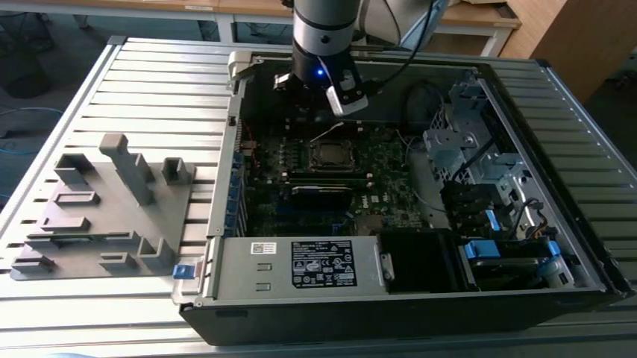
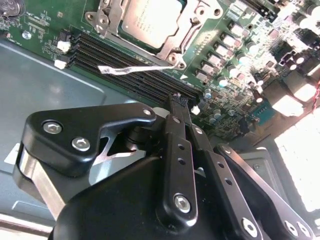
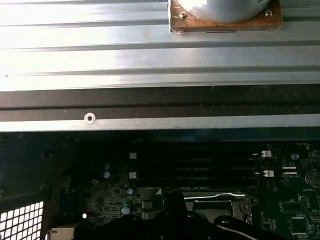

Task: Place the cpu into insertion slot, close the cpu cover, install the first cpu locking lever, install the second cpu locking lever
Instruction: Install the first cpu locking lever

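Closest to my lens in the second wrist view are the fingers (image 2: 173, 125): pinched narrow, tips together, and I see nothing between them. They hang low over the green board (image 2: 45, 35), just beside the socket (image 2: 176, 61) and above the long black memory slots (image 2: 125, 80).

The chip (image 2: 150, 20) is sitting in the socket, and the cover (image 2: 194, 27) looks to be lying down around it. So I judge the placing and closing are done and I'm on the levers now.

One thin lever (image 2: 132, 67) sticks up from the socket's corner, and it is not hooked. That wire is slim and springy, so it calls for a steady, well-aimed push clear of the small parts nearby.
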